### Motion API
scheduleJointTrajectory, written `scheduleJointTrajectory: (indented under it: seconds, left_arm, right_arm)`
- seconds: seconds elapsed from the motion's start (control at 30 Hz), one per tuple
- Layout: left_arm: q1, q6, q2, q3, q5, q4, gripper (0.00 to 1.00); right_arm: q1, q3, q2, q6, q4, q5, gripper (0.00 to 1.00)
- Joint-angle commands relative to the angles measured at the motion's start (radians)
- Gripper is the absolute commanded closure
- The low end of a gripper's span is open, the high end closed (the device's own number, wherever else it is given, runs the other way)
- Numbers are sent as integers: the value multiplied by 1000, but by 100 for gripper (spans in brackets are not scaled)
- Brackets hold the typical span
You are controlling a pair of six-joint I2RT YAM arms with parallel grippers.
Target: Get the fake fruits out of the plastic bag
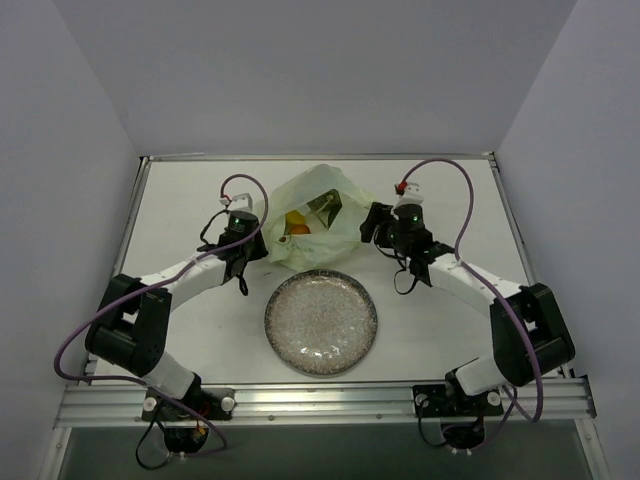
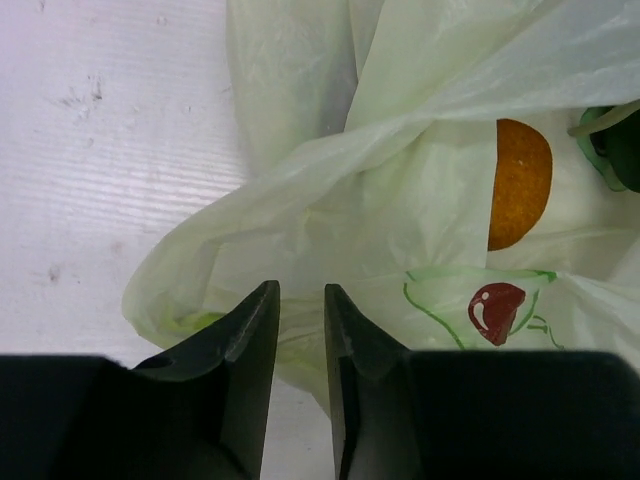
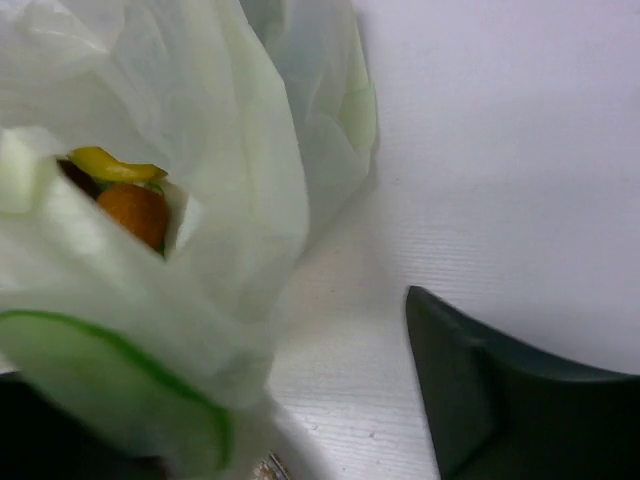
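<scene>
Black fingers (image 2: 235,350) of the left gripper (image 2: 300,292) fill the near edge of the left wrist view. Their tips stand a narrow slit apart, right over the left fold of the plastic bag (image 2: 330,220). Pale green film shows through the slit and runs under both tips. Farther right inside the bag, an orange fruit (image 2: 520,185) shows through a gap in the folds, with a dark green piece (image 2: 618,150) just beyond it at the frame's right edge. A red and green print (image 2: 495,310) marks the film near the orange.

In the right wrist view one dark finger (image 3: 480,390) rises at the near right, clear of the bag, over bare white table (image 3: 480,150). The other finger is hidden behind the bag's film at the near left, so the jaws stand wide, with plastic bulging into the gap. Through the bag's mouth a yellow piece (image 3: 112,165) lies on top of the orange fruit.

From above, the bag sits at the far middle of the table, its mouth open upward and the fruits inside. The left gripper is at its left side and the right gripper (image 1: 374,224) just beside its right side. A round speckled glass plate (image 1: 321,321) lies just near of the bag, between the two arms.
</scene>
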Motion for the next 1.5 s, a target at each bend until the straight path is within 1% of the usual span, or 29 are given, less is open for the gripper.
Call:
scheduleJointTrajectory:
  seconds: [0.0,0.03,0.1,0.13,0.17,0.23,0.3,0.33,0.37,0.4,0.43,0.47,0.5,0.53,0.57,0.6,0.63,0.67,0.7,0.73,0.77,0.8,0.9,0.93,0.97,1.03,1.07,1.3,1.47]
  left_arm:
    - [-10,-48,-62,-44,59,125,75]
    - [-13,-48,-70,-67,65,134,67]
    - [-16,-51,-82,-84,73,152,61]
    - [-18,-51,-85,-97,76,157,55]
    - [-19,-51,-93,-105,77,165,53]
    - [-19,-47,-96,-116,90,183,50]
    - [-18,-42,-105,-130,103,204,48]
    - [-18,-42,-109,-134,110,212,48]
    - [-18,-39,-115,-143,114,229,48]
    - [-18,-37,-115,-148,123,240,48]
    - [-18,-36,-118,-154,123,247,48]
    - [-18,-34,-121,-159,123,266,48]
    - [-18,-33,-125,-173,123,275,50]
    - [-18,-33,-128,-180,154,284,54]
    - [-16,-39,-135,-186,159,304,63]
    - [-15,-42,-139,-190,165,312,67]
    - [-15,-43,-142,-190,180,319,71]
    - [-15,-48,-151,-188,189,335,75]
    - [-15,-50,-156,-188,195,346,83]
    - [-13,-53,-159,-190,202,355,87]
    - [-10,-53,-164,-187,208,356,90]
    - [-5,-54,-167,-182,211,349,96]
    - [1,-53,-181,-185,217,346,98]
    - [1,-53,-182,-191,218,349,98]
    - [1,-48,-185,-191,219,346,98]
    - [1,-48,-184,-190,220,346,98]
    - [1,-47,-182,-190,219,346,98]
    - [7,-48,-171,-188,222,349,98]
    - [11,-50,-159,-190,223,355,98]
  right_arm:
    - [5,27,-128,-40,-126,86,29]
    - [5,32,-151,-48,-146,94,25]
    - [7,37,-220,-58,-206,125,20]
    - [11,38,-247,-62,-223,132,20]
    - [14,43,-296,-62,-235,137,20]
    - [45,56,-339,-63,-272,149,21]
    - [78,92,-372,-66,-298,146,35]
    - [124,105,-373,-66,-305,146,42]
    - [149,136,-367,-66,-306,146,66]
    - [177,151,-358,-68,-308,142,77]
    - [206,171,-323,-66,-305,120,84]
    - [268,191,-297,-65,-303,110,90]
    - [307,236,-271,-89,-291,106,91]
    - [345,257,-204,-120,-283,108,91]
    - [405,282,-165,-155,-277,108,91]
    - [422,329,-127,-231,-275,120,91]
    - [433,352,-49,-271,-275,138,93]
    - [439,372,-10,-319,-275,154,96]
    - [441,395,21,-366,-259,157,96]
    - [436,400,71,-464,-236,157,97]
    - [427,411,96,-498,-223,130,98]
    - [404,426,119,-525,-222,116,97]
    - [364,493,197,-592,-222,123,92]
    - [355,524,235,-604,-225,117,86]
    - [349,535,255,-633,-228,120,69]
    - [341,564,304,-660,-231,132,54]
    - [339,570,320,-686,-228,136,53]
    - [297,664,450,-713,-228,91,51]
    - [292,754,518,-743,-246,77,48]
